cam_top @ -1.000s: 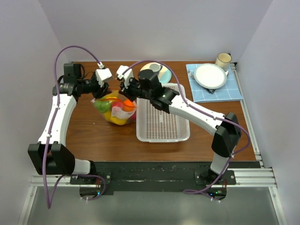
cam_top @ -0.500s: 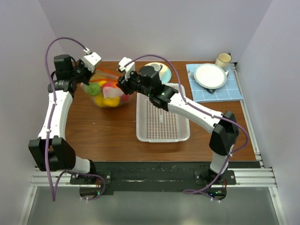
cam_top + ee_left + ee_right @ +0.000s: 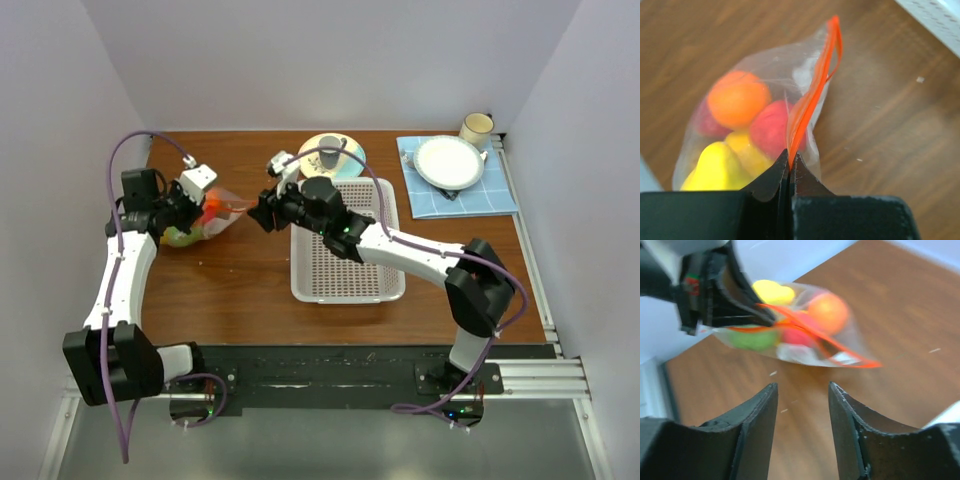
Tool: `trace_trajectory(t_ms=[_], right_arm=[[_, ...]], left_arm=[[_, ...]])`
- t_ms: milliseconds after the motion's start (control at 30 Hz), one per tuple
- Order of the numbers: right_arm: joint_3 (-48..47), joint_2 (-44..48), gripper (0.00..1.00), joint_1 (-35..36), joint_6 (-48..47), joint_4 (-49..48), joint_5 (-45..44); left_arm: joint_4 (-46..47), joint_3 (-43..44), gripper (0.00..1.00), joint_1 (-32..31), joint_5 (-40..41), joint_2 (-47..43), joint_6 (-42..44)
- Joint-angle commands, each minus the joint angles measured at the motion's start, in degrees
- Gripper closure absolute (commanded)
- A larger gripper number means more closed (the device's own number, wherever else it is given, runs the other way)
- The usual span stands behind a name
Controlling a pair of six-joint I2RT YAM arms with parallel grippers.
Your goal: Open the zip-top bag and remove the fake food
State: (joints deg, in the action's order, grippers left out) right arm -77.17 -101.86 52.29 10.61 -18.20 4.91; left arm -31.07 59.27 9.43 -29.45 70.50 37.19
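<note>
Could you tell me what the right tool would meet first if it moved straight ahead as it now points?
Probably the zip-top bag, pinched by the left tool; depth is unclear.

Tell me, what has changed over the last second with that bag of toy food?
The left gripper, shut on the orange strip of the zip-top bag, has carried it leftward, away from the basket. The right gripper, at the bag before, now stands open and clear of it. The fake food is still inside; basket, plate and cup have not moved.

No lettering or numbers can be read, as far as the blurred views allow.
</note>
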Motion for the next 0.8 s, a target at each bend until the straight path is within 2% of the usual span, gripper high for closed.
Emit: trace_trajectory(t_ms=[0,167,300,433,567,667,767], right_arm=[[4.55,0.79,0.54,3.33,7.93,-13.07,1.60],[4.49,-1.84,0.54,4.57,9.60,-17.13,0.19],[1.94,-6.40,0.57,4.57,10.65,-17.75,1.07],[2.54,-7.04,0.61,4.66,13.64,-19.68,4.05],[10.60,-3.35,0.69,4.92,14.96,-23.89,3.71],[15.53,-0.63,0.69,5.27,16.72,-28.19,3.71],[15.47,-0.96,0.69,6.41,16.37,-28.21,3.36]], left_arm=[[-6.19,-1.35,1.00,-0.29,-9.48,-0.28,2.09],[-19.34,2.08,1.00,-0.20,-16.07,4.90,9.81],[-25.00,4.02,1.00,-0.20,-18.44,7.98,12.64],[-22.03,4.02,1.00,-0.29,-18.10,5.79,9.84],[-18.07,4.02,1.00,-0.29,-16.26,2.63,7.82],[-15.61,4.81,1.00,-0.55,-14.76,1.22,5.80],[-13.76,4.90,1.00,-1.16,-13.44,-0.01,4.04]])
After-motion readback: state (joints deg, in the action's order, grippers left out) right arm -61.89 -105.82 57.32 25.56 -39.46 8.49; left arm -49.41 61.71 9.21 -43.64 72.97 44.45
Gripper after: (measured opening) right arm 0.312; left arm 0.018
